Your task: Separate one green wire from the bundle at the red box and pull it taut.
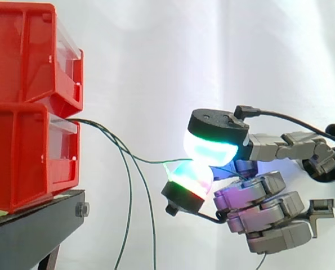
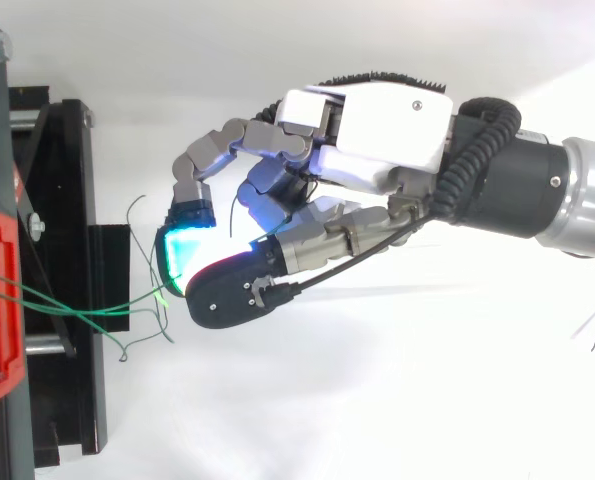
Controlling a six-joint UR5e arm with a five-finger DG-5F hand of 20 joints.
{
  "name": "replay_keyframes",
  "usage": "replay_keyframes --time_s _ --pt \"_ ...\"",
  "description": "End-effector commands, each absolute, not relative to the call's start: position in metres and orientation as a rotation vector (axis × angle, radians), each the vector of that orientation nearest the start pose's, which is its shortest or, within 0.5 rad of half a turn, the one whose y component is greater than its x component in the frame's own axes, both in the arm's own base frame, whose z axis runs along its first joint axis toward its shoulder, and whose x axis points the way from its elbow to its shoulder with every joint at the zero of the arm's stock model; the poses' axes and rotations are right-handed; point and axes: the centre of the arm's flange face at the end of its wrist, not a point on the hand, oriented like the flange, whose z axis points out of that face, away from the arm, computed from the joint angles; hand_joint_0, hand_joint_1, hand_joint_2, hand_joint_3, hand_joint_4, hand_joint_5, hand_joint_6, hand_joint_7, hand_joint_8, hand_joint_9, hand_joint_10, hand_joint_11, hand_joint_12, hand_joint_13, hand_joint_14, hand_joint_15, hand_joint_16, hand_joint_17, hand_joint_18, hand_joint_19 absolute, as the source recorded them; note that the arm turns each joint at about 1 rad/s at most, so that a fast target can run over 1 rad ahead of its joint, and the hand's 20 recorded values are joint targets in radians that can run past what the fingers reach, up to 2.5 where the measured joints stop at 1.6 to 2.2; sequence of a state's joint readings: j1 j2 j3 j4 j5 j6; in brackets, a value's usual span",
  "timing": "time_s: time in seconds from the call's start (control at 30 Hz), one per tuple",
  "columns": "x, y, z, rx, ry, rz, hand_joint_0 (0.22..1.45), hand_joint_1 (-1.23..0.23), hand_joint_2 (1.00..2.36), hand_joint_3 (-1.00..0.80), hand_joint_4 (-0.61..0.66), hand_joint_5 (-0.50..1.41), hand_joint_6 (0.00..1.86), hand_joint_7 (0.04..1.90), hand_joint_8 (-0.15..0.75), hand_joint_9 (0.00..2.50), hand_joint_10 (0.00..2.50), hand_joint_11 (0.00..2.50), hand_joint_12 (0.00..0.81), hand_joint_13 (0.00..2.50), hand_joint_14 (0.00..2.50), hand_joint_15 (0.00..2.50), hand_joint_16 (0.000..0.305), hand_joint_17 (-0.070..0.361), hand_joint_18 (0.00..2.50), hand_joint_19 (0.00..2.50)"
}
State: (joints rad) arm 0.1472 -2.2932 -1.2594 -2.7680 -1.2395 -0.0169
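A robotics lab setup: white curtain (image 1: 156, 56) behind stacked red bins (image 1: 21, 140) on a black stand (image 1: 26, 233).

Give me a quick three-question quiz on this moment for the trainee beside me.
1. True or false: the hand pinches one green wire between its fingers.
2. The other green wires: A hang down loose; B lie coiled on the stand; C wrap round the hand.
3. Fill in: the pinched wire leaves the stack where the two red ____ meet.
Key: 1 true; 2 A; 3 bins.
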Motion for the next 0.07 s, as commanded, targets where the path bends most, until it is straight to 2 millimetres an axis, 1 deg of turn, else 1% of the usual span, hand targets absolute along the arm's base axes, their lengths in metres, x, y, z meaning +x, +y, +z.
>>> replay_keyframes --time_s 0.0,0.03 --pt "0.7474 -0.0566 0.2215 1.299 1.111 1.037 0.64 -0.81 1.02 -0.02 -0.09 -0.11 0.92 1.2 0.299 0.97 2.5 1.35 0.358 1.12 2.5 1.13 0.048 0.108 1.64 1.69" --pt "0.7474 -0.0566 0.2215 1.299 1.111 1.037 0.64 -0.81 1.02 -0.02 -0.09 -0.11 0.92 1.2 0.299 0.97 2.5 1.35 0.361 1.12 2.5 1.14 0.049 0.109 1.63 1.7"
